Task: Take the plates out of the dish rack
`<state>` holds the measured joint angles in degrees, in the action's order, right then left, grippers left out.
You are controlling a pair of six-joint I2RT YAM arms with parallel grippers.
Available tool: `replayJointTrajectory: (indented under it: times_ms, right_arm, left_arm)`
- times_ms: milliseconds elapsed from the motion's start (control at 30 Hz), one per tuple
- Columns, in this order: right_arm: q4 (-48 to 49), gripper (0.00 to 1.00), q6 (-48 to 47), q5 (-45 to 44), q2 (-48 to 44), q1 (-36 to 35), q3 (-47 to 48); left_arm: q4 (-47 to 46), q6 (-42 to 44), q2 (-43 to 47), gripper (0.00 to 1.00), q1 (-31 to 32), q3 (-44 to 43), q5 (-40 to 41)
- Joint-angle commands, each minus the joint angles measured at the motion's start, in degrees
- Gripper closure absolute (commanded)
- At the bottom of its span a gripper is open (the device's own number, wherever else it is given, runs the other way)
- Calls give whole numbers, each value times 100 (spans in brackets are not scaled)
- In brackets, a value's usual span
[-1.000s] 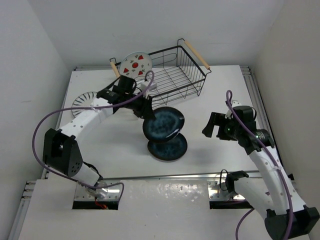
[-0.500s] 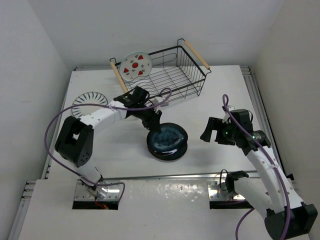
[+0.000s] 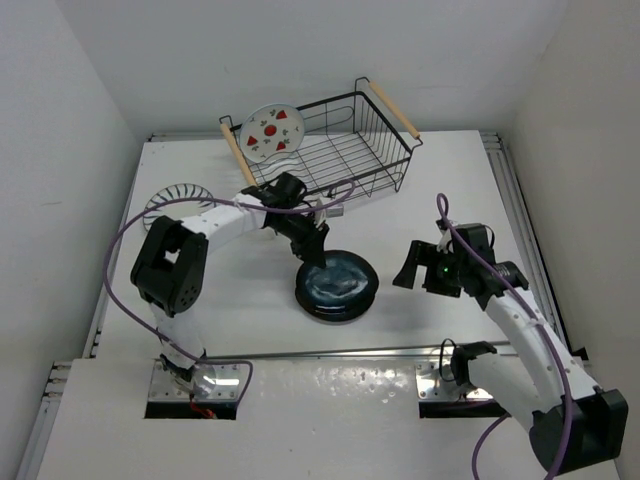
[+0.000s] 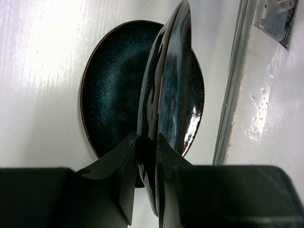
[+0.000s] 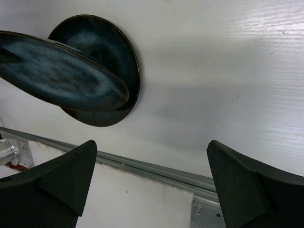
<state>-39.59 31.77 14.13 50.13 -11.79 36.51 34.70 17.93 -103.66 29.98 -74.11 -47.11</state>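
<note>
left gripper (image 3: pixel 313 247) clenched on the rim of a glossy dark blue round plate (image 3: pixel 342 274); the left wrist view shows both fingers (image 4: pixel 127 175) pinching the edge, plate (image 4: pixel 172 90) seen edge-on
held plate is tilted over a second dark blue round plate (image 3: pixel 330 305) that lies flat on the white table (image 3: pixel 230 300), centre front. can't tell if the two touch
right wrist view: tilted plate (image 5: pixel 61 71) overlaps the flat one (image 5: pixel 110 50)
right gripper (image 3: pixel 414 268) spread wide, nothing between its fingers (image 5: pixel 61 175), hanging over bare table just right of the blue plates
black wire dish rack with light wooden bar handles (image 3: pixel 395 160) sits at the back of the table, well apart from the blue plates. one white round plate with red fruit motifs (image 3: pixel 272 132) stands on edge at its left end, by the left handle
black-and-white striped round plate (image 3: pixel 172 203) lies flat at the left edge of the table, partly hidden by the left arm
left arm stretches across the space between rack and blue plates; its purple cable (image 3: pixel 110 260) loops wide to the left
surface: white, matte with soft glare. metal rail (image 3: pixel 330 352) runs along the near edge, also at the right of the left wrist view (image 4: pixel 235 95)
plain white walls (image 3: pixel 300 50) close in left, back and right
</note>
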Motion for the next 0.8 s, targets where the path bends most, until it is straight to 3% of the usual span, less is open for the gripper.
replayJointTrajectory:
  times_ms: [0,133,200,467,633,767]
  right_arm:
    - [469,4,259,134,67,-147,-74]
    - [909,4,496,134,260,-350,-206]
    - [1084,5,593,134,461,-498,-223]
    - [1735,7,778,-59,963,-754,-416]
    - [2122,9,884,-130,1271,-789,-584]
    - [2307,12,892,-244,1630,-895,-619]
  left_arm:
    - [265,360,-119,90,8,-411,-712]
    - [248,421,-190,65,8,-482,-431]
    - [187,404,-207,59,8,-499,-317]
    - [195,395,-444,59,8,-517,35]
    - [248,456,-542,49,17,-500,290]
    - [248,501,-603,46,26,-526,440]
